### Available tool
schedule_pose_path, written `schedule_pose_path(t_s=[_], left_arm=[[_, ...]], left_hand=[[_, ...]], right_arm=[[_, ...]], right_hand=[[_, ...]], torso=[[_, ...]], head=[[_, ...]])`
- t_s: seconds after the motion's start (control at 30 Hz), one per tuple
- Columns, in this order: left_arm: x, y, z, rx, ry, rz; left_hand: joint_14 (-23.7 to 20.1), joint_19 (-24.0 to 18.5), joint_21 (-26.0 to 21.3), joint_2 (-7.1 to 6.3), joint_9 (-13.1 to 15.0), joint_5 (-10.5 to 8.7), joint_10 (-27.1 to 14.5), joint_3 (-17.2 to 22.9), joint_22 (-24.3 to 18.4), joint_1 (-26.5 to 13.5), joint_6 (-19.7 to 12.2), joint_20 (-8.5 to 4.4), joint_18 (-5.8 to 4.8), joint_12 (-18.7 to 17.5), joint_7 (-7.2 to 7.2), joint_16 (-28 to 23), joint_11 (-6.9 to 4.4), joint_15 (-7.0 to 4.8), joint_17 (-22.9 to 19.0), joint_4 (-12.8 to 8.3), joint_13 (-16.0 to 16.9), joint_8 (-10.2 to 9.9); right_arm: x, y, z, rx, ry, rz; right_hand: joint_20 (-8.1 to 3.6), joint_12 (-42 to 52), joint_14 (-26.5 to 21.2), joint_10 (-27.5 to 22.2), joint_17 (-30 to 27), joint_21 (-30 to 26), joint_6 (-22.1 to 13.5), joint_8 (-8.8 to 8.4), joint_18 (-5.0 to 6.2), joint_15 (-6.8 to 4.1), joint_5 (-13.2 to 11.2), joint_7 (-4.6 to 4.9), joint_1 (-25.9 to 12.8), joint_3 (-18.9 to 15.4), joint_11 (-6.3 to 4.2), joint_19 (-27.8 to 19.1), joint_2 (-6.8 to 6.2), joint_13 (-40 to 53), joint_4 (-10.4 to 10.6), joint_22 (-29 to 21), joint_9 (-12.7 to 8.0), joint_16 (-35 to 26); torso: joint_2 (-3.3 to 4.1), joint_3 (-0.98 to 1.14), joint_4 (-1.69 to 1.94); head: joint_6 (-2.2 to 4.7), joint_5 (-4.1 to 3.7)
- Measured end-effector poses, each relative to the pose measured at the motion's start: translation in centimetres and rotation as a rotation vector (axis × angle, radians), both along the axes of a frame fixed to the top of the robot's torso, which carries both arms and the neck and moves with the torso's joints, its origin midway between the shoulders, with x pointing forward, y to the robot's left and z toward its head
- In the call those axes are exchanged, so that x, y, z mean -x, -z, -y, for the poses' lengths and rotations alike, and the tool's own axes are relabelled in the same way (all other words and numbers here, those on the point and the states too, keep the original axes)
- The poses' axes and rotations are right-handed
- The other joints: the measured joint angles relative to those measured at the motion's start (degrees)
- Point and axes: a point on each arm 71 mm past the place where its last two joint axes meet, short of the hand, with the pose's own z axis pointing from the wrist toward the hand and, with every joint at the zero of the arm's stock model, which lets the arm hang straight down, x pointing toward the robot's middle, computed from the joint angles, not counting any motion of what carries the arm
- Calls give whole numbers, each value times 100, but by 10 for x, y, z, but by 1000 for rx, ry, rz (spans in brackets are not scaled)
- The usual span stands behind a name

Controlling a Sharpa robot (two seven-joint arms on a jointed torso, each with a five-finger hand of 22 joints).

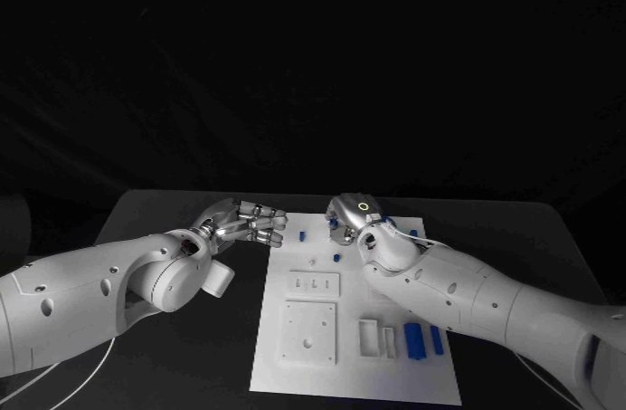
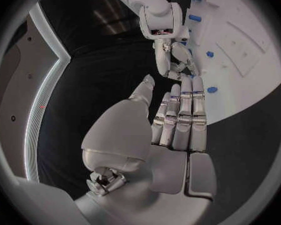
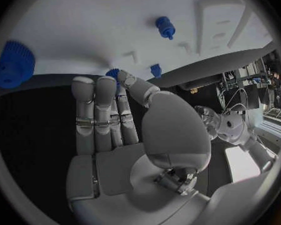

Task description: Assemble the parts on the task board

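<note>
The white task board (image 1: 294, 374) lies in the middle of the table. My right hand (image 1: 352, 220) hovers over its far edge. In the right wrist view its fingers (image 3: 97, 110) lie curled and close together, and a small blue part (image 3: 113, 73) peeks out between the fingertips and the thumb tip. Whether it is pinched is unclear. My left hand (image 1: 248, 223) hangs just left of the board's far corner and holds nothing, with its fingers (image 2: 184, 115) straight side by side. Another small blue part (image 2: 210, 90) stands just past those fingertips.
More blue parts stand near the far edge: a gear (image 3: 14, 64), a peg (image 3: 165, 27) and a small piece (image 1: 336, 258). Two blue cylinders (image 1: 415, 339) and white blocks (image 1: 378, 336) lie toward the near right. Raised plates (image 1: 309, 333) occupy the board's left side.
</note>
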Motion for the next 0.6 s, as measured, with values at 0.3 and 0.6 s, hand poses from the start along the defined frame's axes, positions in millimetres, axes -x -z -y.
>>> schedule_pose_path(t_s=[0.3, 0.6], left_arm=[[0, 0, 0, 0, 1, -1], [0, 0, 0, -1, 2, -2]], left_hand=[[0, 0, 0, 0, 0, 0, 0, 0, 1, 0, 0, 0, 0, 0, 0, 0, 0, 0, 0, 0, 0, 0], [0, -21, 0, 0, 0, -27, 0, -16, -23, 0, -21, 21, 1, 22, -21, 0, 0, 0, 5, -16, 0, 0]], right_arm=[[-2, 2, 2, 5, 9, -9], [-3, 3, 3, 10, 13, -16]], right_hand=[[0, 0, 0, -40, -18, -227, -104, 0, -4, 0, -28, 20, -30, 0, -40, 41, -30, 8, 0, 20, -13, -65], [1, -2, 0, -40, -17, -245, -104, 0, -6, 0, -44, 20, -37, 20, -42, 40, -37, 8, 20, 92, -12, -65]], torso=[[9, -8, 17], [19, -8, 20]], head=[[10, -6], [7, -10]])
